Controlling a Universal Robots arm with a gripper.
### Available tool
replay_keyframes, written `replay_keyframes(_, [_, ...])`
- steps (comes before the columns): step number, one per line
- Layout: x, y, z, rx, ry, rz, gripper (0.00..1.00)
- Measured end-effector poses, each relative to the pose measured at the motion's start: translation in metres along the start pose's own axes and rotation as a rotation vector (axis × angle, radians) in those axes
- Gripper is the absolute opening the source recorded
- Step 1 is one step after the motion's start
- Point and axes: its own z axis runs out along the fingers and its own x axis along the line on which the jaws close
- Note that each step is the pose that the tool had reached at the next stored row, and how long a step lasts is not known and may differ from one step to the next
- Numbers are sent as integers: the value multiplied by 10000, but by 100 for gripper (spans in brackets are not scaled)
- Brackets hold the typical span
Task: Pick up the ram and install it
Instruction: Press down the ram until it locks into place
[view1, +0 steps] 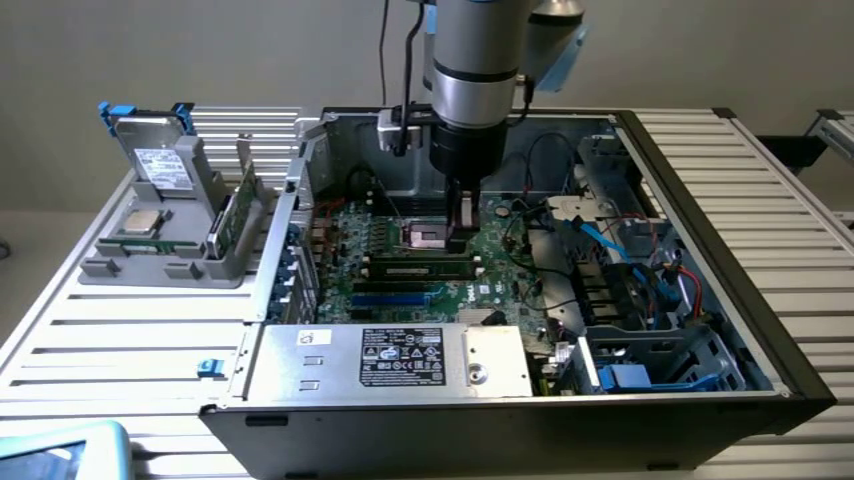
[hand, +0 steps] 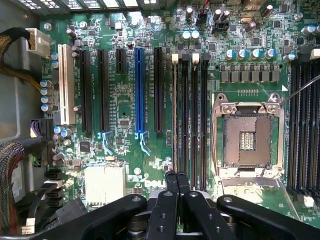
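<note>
1. Down inside the open computer case at mid-frame in the exterior view, low over the green motherboard.
2. Pinched right together with the claw, black fingertips pressed against each other, no gap between.
3. Over to the ram: lying along a slot at the centre of the exterior view, just below the CPU socket.
4. Right above the ram's end toward the exterior view's right with the claw; touching or not, cannot tell.
5. Off at the exterior view's left, on the slatted desk: a grey holder with a green card standing in it.
</note>
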Motion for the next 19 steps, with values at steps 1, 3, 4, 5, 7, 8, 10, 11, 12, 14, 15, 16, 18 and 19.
replay_keyframes(1, [-1,0,18,0,1,7,11])
replay_keyframes(3, [-4,0,54,0,3,25,11])
replay_keyframes(4, [-5,-1,72,-1,4,32,11])
replay_keyframes(5, [-6,-1,91,-1,4,39,11])
replay_keyframes(7, [-9,-2,125,2,4,50,11])
replay_keyframes(8, [-10,-8,139,4,4,53,11])
replay_keyframes(10, [-17,-31,160,5,4,55,11])
replay_keyframes(11, [-21,-36,164,4,6,55,11])
replay_keyframes(12, [-25,-36,167,5,6,56,11])
replay_keyframes(14, [-40,-34,172,9,4,55,11])
replay_keyframes(15, [-42,-31,174,12,3,56,11])
replay_keyframes(16, [-42,-29,176,17,5,55,11])
replay_keyframes(18, [-43,-25,181,27,4,56,11])
replay_keyframes(19, [-43,-24,184,29,4,54,11])
